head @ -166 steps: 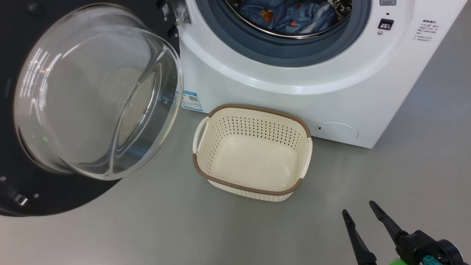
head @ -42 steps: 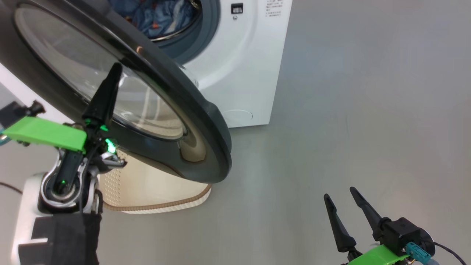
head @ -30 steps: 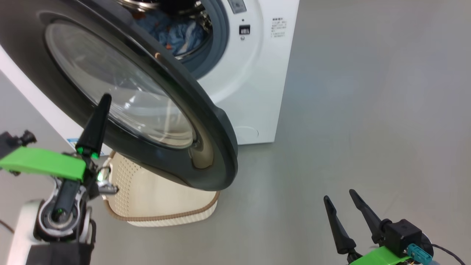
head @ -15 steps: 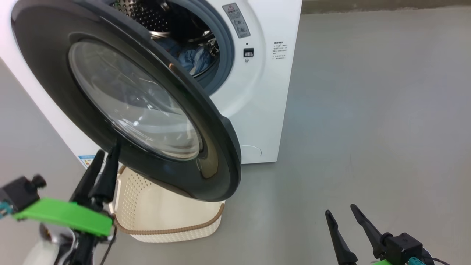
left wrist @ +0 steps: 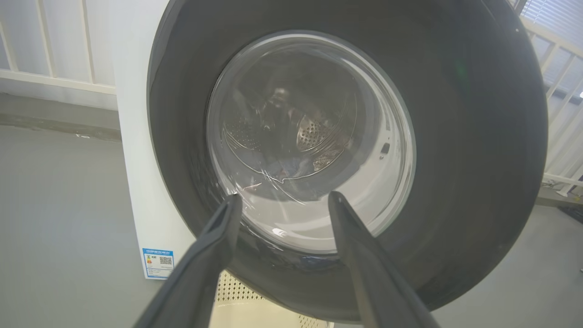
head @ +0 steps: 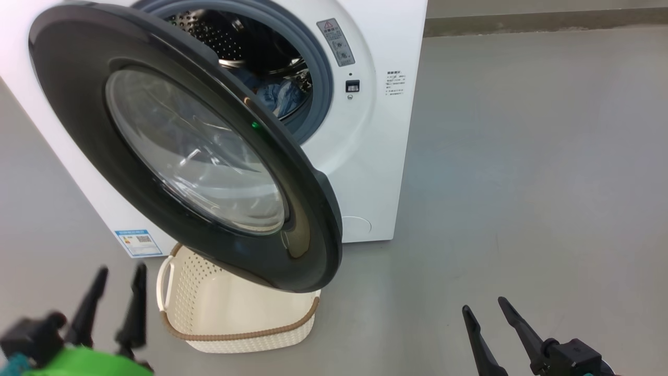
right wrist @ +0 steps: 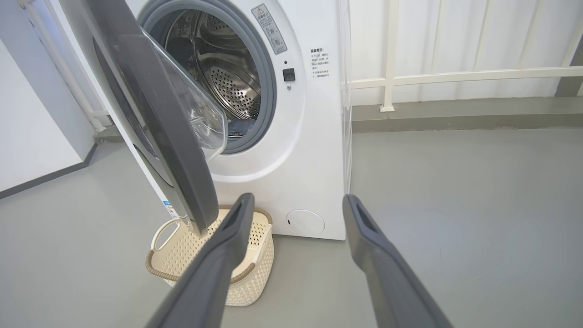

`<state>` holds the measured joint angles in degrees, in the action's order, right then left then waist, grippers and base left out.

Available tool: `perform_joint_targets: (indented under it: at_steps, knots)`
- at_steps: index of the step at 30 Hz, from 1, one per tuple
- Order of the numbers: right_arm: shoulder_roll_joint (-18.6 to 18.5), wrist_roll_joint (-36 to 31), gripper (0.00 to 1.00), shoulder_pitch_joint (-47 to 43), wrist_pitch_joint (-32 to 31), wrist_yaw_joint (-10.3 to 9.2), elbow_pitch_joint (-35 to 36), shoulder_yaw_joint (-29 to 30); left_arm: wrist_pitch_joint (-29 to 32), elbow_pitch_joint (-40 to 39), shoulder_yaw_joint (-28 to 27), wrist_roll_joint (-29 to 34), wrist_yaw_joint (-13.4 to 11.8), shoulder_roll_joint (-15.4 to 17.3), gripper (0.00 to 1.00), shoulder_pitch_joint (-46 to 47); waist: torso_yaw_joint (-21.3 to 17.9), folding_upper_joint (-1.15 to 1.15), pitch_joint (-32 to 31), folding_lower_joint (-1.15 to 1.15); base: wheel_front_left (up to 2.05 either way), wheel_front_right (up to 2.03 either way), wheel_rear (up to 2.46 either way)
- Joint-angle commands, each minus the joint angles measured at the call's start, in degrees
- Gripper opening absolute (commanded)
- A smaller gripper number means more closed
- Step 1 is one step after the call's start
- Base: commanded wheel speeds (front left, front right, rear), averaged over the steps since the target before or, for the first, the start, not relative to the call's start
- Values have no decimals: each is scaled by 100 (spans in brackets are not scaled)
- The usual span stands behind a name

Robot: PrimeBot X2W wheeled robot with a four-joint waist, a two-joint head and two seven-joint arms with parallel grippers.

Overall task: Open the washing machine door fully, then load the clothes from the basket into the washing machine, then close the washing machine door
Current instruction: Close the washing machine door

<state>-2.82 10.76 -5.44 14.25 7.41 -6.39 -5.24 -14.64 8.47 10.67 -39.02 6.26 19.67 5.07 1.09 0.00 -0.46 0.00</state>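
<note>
Dropped clear of washing machine door (head: 193, 162): left gripper (head: 121, 267), fingers now spread. Door hangs half-closed above basket (head: 235, 334), up and left of it; left arm nearer. Well apart, right gripper (head: 483, 304) also spread.

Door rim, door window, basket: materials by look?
Door rim: glossy black, likely plastic; sheen and green glint.
Door window: clear, glass or plastic, cannot tell; drum shows through, bright highlights.
Basket: matte cream plastic by look; moulded perforated walls, brown woven-look rim.

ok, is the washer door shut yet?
No, ajar. The washing machine door stands swung out from the washing machine, with the steel drum visible past its edge.
</note>
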Motion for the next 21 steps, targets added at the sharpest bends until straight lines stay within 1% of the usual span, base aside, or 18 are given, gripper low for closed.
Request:
perform_joint_targets:
  at_steps: [1, 5, 8, 11, 17, 21]
  knots:
    - [-6, 66, 100, 74, 74, 8, 157, -169, -34, -146, -259, 228, -11, 75, 100, 0, 5, 0, -15, 0, 0, 0, 0]
    - [-6, 68, 100, 44, 74, 8, 161, -181, -35, -221, -478, 965, -10, -218, 100, -367, 23, 0, -61, 0, 0, 0, 0]
    - [-6, 66, 100, 38, 74, 8, 162, -195, -35, -325, -667, 1378, -59, -480, 100, -624, 13, 0, -85, 0, 0, 0, 0]
    - [-6, 70, 100, 40, 74, 8, 169, -206, -35, -471, -916, 1762, -165, -716, 100, -864, -4, 0, -92, 0, 0, 0, 0]
    - [-6, 60, 100, 34, 74, 8, 177, -191, -35, -683, -1209, 2352, -263, -1069, 100, -1169, -25, 0, -68, 0, 0, 0, 0]
    - [-6, 58, 100, 42, 74, 8, 171, -186, -35, -790, -1368, 2639, -309, -1217, 100, -1253, -50, 0, -65, 0, 0, 0, 0]
